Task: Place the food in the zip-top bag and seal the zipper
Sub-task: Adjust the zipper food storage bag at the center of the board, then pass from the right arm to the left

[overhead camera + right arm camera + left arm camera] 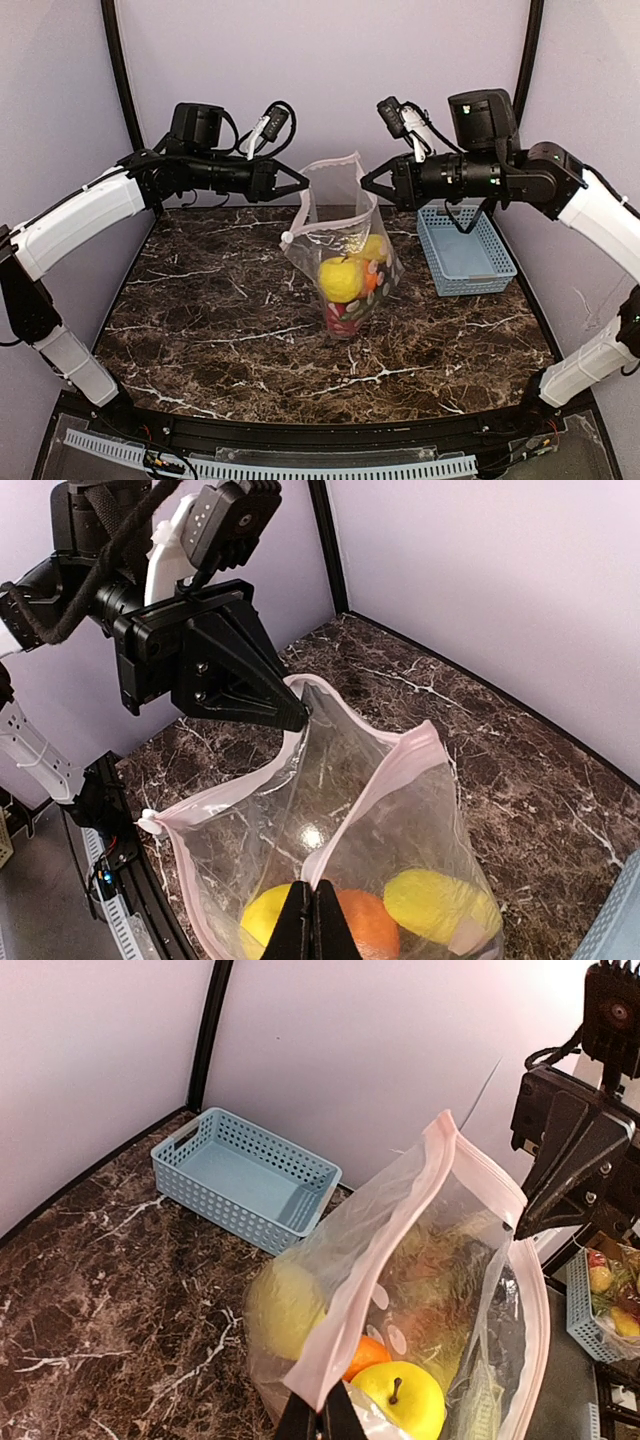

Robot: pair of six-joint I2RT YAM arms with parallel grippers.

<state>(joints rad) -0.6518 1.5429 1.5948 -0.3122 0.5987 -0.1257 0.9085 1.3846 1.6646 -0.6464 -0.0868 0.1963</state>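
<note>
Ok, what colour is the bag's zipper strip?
The zipper strip is pale whitish-pink, clearest in the left wrist view.

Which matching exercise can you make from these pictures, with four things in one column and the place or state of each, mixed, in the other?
Things:
1. basket
2. zip-top bag
3. yellow fruit
4. left gripper

Place or state:
a. inside the bag
b. shut on the bag's pink rim
c. light blue, apart from the bag
d. held upright, mouth open

Pairs: 1-c, 2-d, 3-a, 4-b
</note>
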